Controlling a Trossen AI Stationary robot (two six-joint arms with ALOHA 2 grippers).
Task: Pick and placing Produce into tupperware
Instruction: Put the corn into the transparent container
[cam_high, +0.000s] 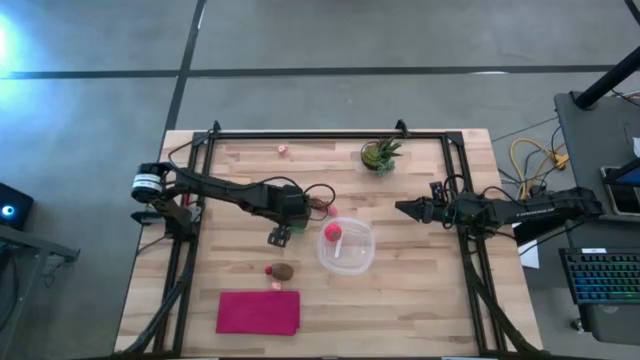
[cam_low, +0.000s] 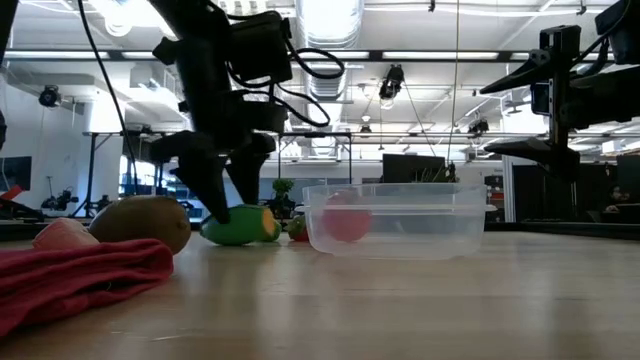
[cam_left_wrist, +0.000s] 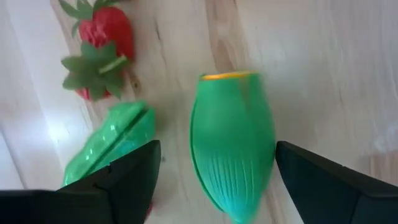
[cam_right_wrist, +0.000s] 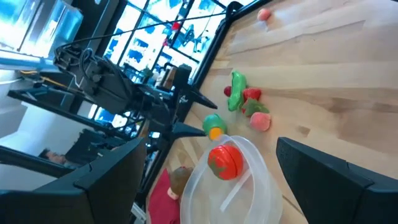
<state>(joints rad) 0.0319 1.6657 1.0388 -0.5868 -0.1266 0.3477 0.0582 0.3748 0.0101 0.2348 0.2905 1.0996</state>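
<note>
A green oblong produce piece with an orange end (cam_left_wrist: 231, 143) lies on the wooden table, just left of the tupperware (cam_high: 352, 258). My left gripper (cam_left_wrist: 217, 152) points down over it, open, one finger on each side; I see no touch. The low view shows the same piece (cam_low: 238, 226) between the lowered fingers. The clear tupperware (cam_low: 395, 218) holds a red round piece (cam_high: 333, 232). A brown round piece (cam_high: 283, 271) and small red and pink pieces lie nearer the front. My right gripper (cam_high: 403, 208) waits open, level, right of the tupperware.
A green pod (cam_left_wrist: 111, 148) and strawberries (cam_left_wrist: 99, 43) lie close beside the left fingers. A magenta cloth (cam_high: 258, 312) lies at the near edge, a potted plant (cam_high: 380, 153) at the far edge, and a small pink piece (cam_high: 283, 150) far left of it.
</note>
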